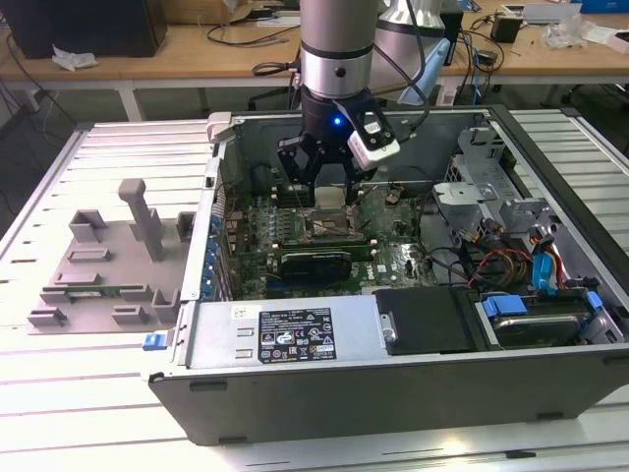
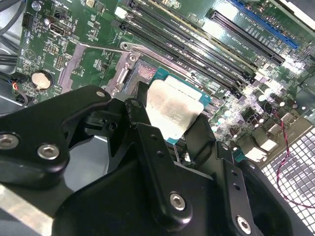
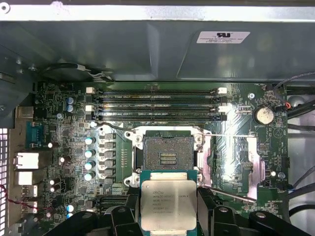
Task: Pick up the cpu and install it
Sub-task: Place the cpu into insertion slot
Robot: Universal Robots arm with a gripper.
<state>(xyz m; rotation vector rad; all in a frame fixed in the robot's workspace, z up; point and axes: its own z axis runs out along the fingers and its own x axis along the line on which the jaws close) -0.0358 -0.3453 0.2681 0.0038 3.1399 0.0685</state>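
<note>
Two fingers (image 3: 204,204) of the gripper (image 3: 169,219) pinch the cpu (image 3: 169,196) by its edges, above the motherboard (image 3: 74,147) and just short of the open socket (image 3: 167,152). Carrying is the step in hand; seating it likely calls for squaring it over that socket.

Looks like robotics lab, PC-assembly test rig. My arm (image 1: 337,54) over slatted metal table (image 1: 69,413); open desktop case (image 1: 295,388), motherboard (image 3: 64,147) exposed; grey parts jig (image 1: 108,270) alongside. Behind: wooden benches (image 1: 187,59) w/ tangled cables (image 1: 246,34), black equip. box (image 1: 88,25).
</note>
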